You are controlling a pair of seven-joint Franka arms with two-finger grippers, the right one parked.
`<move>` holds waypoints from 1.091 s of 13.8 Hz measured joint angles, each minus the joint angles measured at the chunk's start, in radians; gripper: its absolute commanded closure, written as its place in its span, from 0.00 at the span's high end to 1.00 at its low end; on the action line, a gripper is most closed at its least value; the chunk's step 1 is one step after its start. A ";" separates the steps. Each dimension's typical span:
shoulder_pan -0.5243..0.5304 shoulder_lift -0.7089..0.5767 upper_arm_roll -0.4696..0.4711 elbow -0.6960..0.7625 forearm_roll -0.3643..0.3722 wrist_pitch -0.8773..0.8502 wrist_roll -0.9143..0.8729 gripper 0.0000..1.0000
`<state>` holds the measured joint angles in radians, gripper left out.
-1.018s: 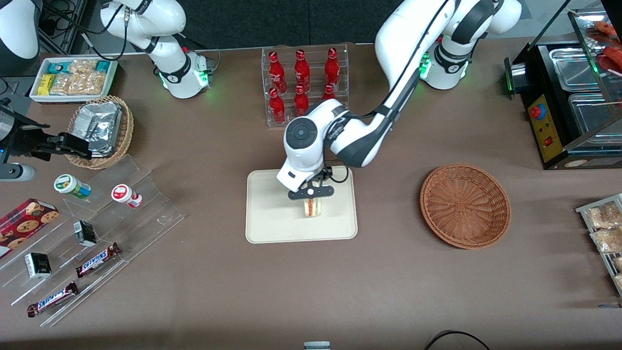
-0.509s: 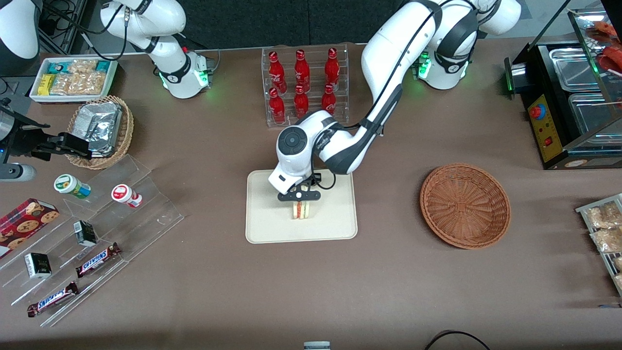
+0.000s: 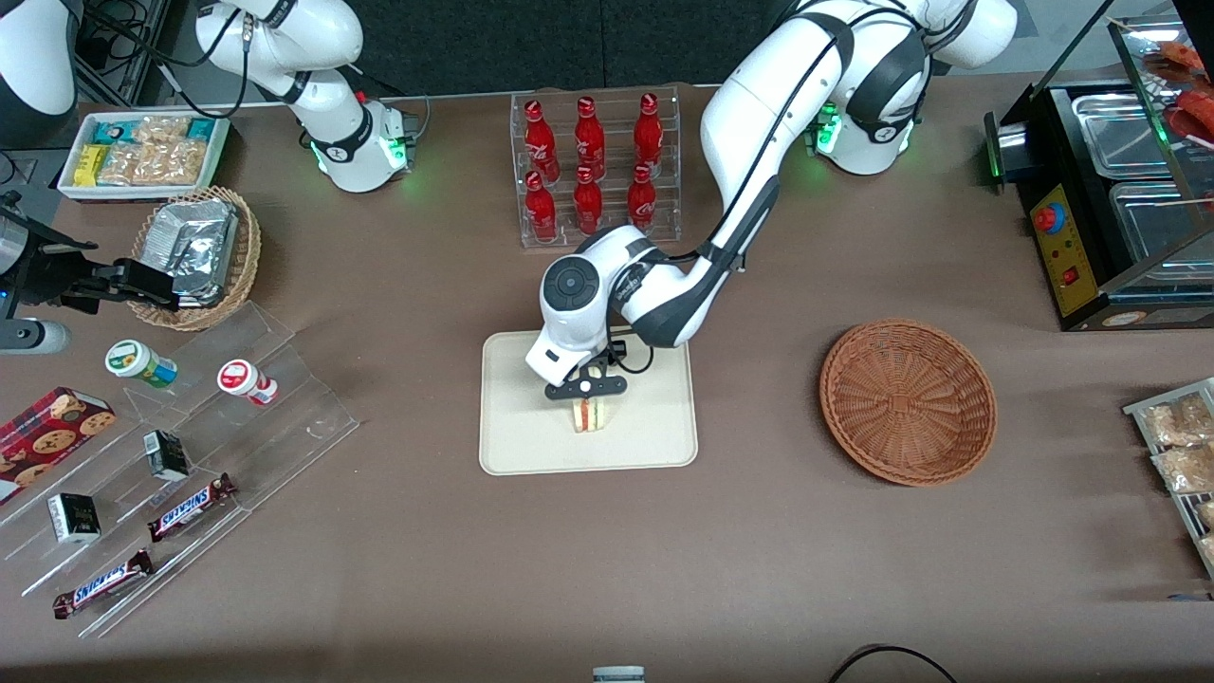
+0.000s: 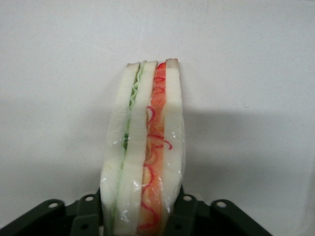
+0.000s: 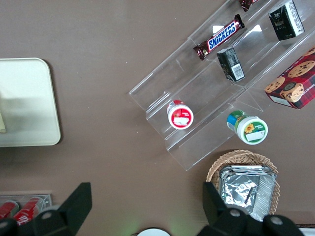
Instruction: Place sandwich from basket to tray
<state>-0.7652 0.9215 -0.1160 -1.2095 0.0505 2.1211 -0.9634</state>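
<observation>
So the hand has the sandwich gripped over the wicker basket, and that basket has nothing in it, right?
Not quite: the hand grips the sandwich over the cream tray, not the basket, as the front view shows. The basket has nothing in it.

sandwich [image 3: 589,415]: between the gripper's [image 3: 585,388] fingers, just below it, over the tray [image 3: 531,427]
basket [image 3: 908,400]: well apart from gripper, toward working arm's end
</observation>
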 measured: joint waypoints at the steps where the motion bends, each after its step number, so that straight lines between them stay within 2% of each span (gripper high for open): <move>1: 0.000 -0.001 0.002 0.005 0.000 -0.005 0.000 1.00; 4: 0.009 -0.023 0.014 0.036 -0.001 -0.103 -0.003 1.00; 8: 0.101 -0.143 0.019 -0.013 -0.001 -0.207 0.033 1.00; 11: 0.180 -0.264 0.019 -0.183 -0.004 -0.201 0.132 0.99; 15: 0.286 -0.441 0.020 -0.503 -0.008 -0.061 0.310 0.99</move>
<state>-0.4789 0.4809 -0.0961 -1.7130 0.0426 2.0604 -0.6529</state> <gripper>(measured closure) 0.000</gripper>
